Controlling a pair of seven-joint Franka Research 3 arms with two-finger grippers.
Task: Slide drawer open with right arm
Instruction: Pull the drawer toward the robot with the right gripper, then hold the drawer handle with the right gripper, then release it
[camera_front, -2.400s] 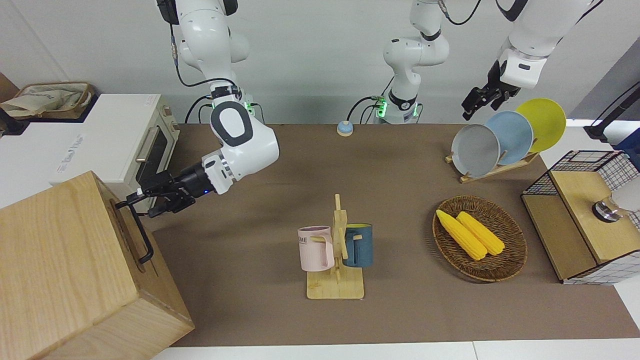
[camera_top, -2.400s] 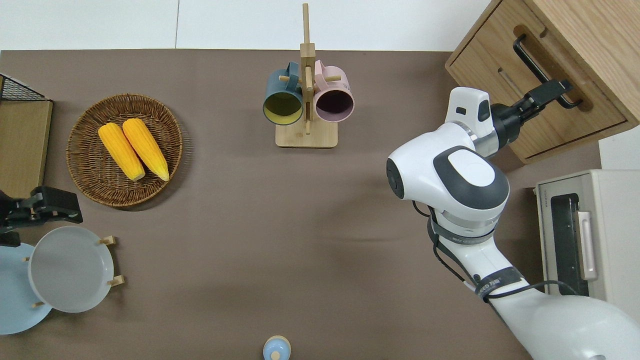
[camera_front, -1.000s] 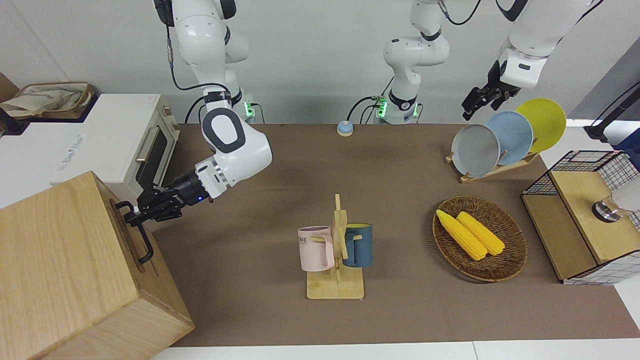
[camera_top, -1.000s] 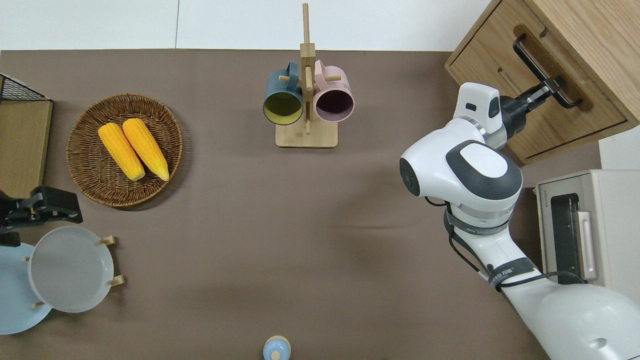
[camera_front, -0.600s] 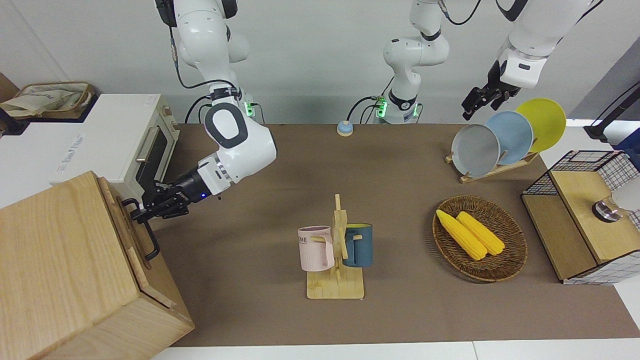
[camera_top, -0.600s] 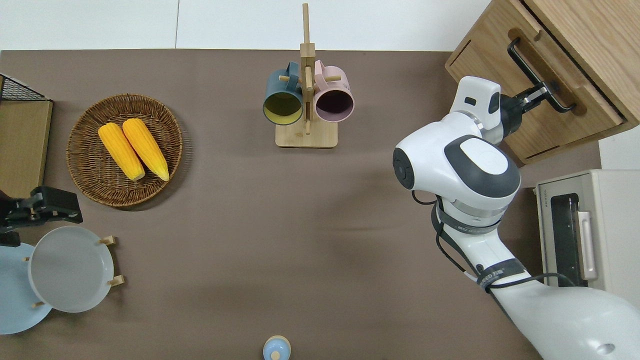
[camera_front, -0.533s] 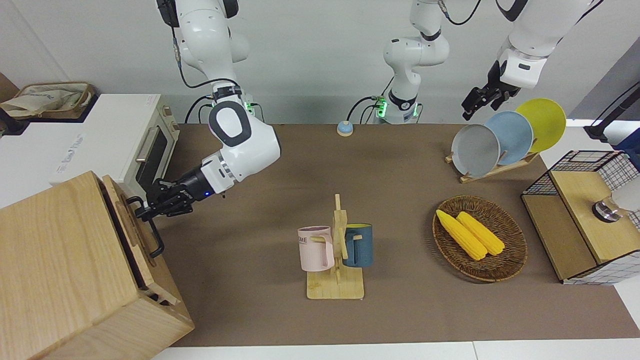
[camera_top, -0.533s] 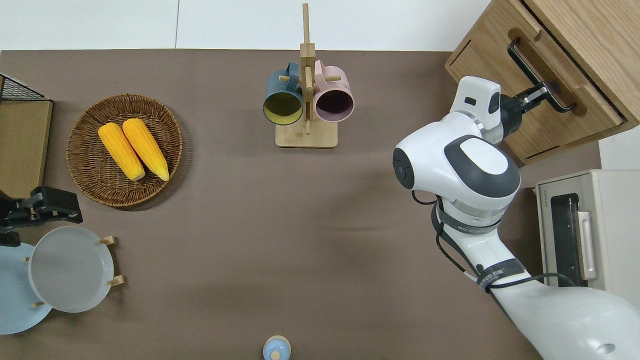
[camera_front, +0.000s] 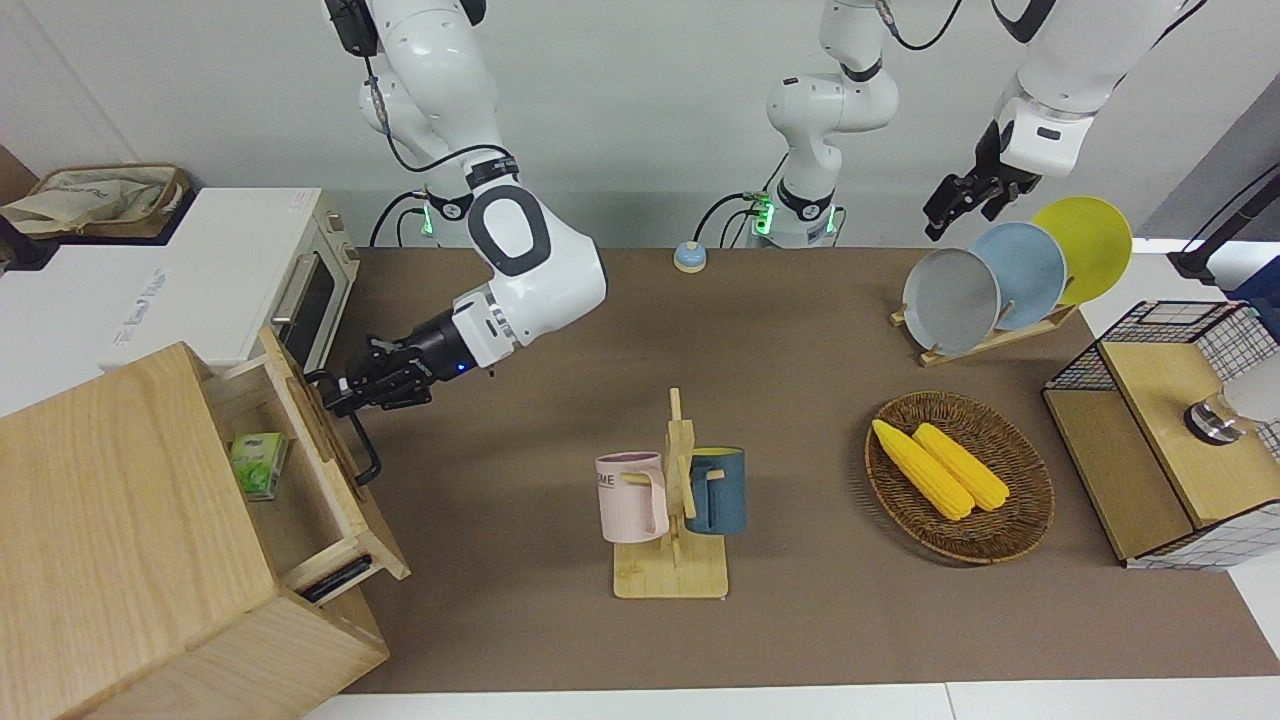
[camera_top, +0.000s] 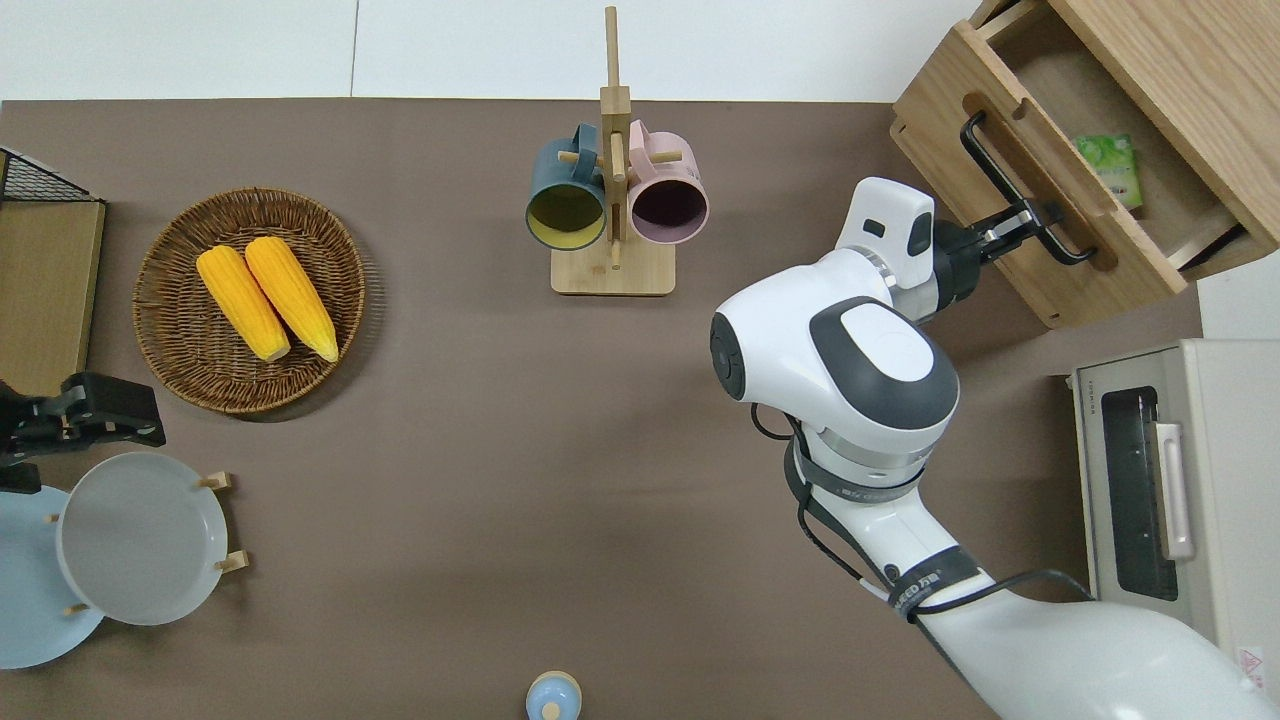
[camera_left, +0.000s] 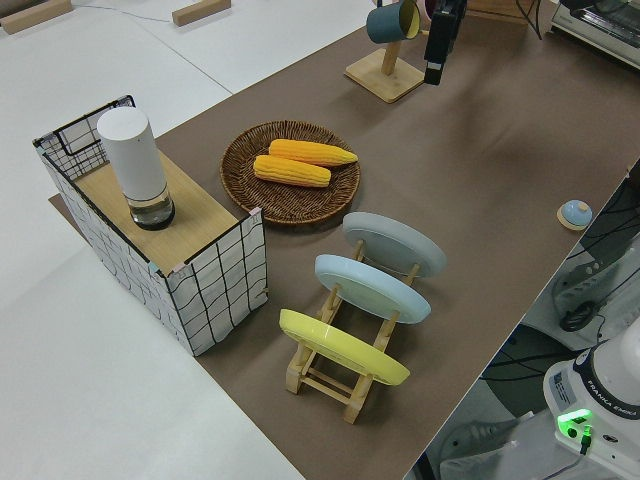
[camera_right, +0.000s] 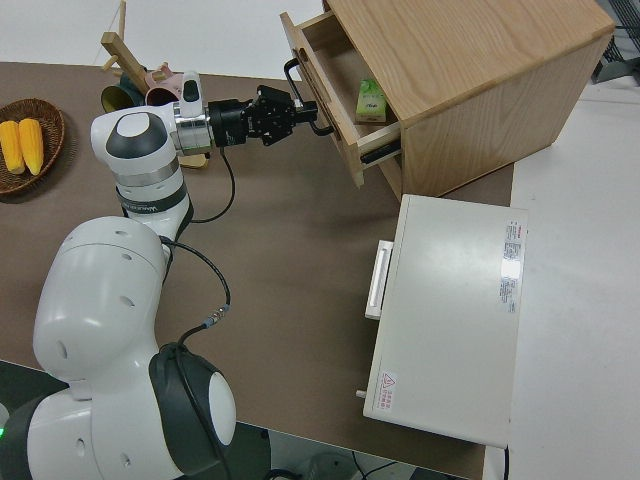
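Observation:
The pale-wood drawer (camera_front: 375, 520) stands pulled well out of the large wooden cabinet (camera_front: 120, 520) at the right arm's end of the table. Its inside shows, with a small green packet (camera_front: 257, 463) in it. My right gripper (camera_front: 337, 390) is shut on the drawer's black bar handle (camera_front: 362, 450), at the handle's end nearer the robots. The overhead view shows the same: the right gripper (camera_top: 1038, 217) on the handle (camera_top: 990, 160) of the drawer (camera_top: 935, 130), and the packet (camera_top: 1112, 168). The right side view shows the grip (camera_right: 300, 108) too. My left arm is parked.
A white toaster oven (camera_front: 230, 290) stands beside the cabinet, nearer the robots. A wooden mug rack (camera_front: 672, 500) with two mugs stands mid-table. A wicker basket (camera_front: 1030, 520) of corn, a plate rack (camera_front: 1000, 335) and a wire-grid box (camera_front: 1170, 430) are toward the left arm's end.
My right gripper closed on the handle and pulled it away from the cabinet. The drawer slid from shut to well open, and the green packet inside came into view.

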